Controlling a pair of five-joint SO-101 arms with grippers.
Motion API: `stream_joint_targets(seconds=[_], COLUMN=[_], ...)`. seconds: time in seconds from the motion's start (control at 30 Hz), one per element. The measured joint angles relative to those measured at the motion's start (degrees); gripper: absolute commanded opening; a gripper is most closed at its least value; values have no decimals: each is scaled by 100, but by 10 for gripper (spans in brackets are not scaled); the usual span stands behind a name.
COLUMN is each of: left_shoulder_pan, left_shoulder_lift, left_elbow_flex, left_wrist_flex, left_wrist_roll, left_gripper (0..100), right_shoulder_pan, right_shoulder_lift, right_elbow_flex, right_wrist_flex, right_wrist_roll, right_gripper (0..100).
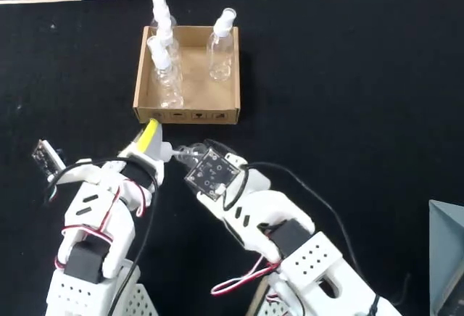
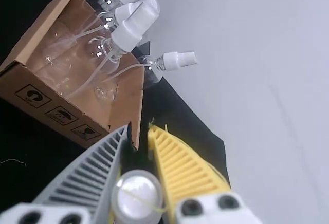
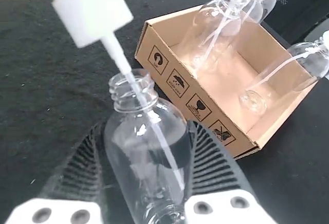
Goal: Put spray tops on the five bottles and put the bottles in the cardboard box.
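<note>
My right gripper point(image 3: 146, 131) is shut on a clear, uncapped bottle point(image 3: 146, 147), held tilted just in front of the cardboard box point(image 3: 205, 111). My left gripper point(image 2: 138, 131), with one grey and one yellow finger, is shut on a white spray top point(image 2: 138, 196). That spray top point(image 3: 92, 8) hovers above the bottle's neck, and its thin dip tube runs down into the bottle. In the high view the left gripper point(image 1: 154, 138) and the right gripper point(image 1: 190, 155) meet near the front wall of the box point(image 1: 187, 117). Several capped bottles point(image 1: 221, 44) stand inside the box.
A black cloth covers the table, with open room right of the box. A grey object point(image 1: 446, 251) sits at the right edge. Both arms' bodies and cables fill the near side of the table.
</note>
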Motion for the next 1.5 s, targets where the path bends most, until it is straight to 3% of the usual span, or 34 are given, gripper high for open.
stream_joint_targets(seconds=[0.97, 1.2, 1.5], left_shoulder_pan=[167, 176, 176], left_shoulder_lift=[0, 0, 0], left_elbow_flex=[141, 141, 141], left_wrist_flex=[-53, -53, -53], left_wrist_roll=[-879, -1064, -1134], left_gripper=[34, 238, 239], right_shoulder_pan=[-9, -9, -9], right_shoulder_lift=[0, 0, 0], right_elbow_flex=[132, 132, 132], right_wrist_flex=[0, 0, 0], right_wrist_roll=[0, 9, 9], right_gripper=[12, 12, 12])
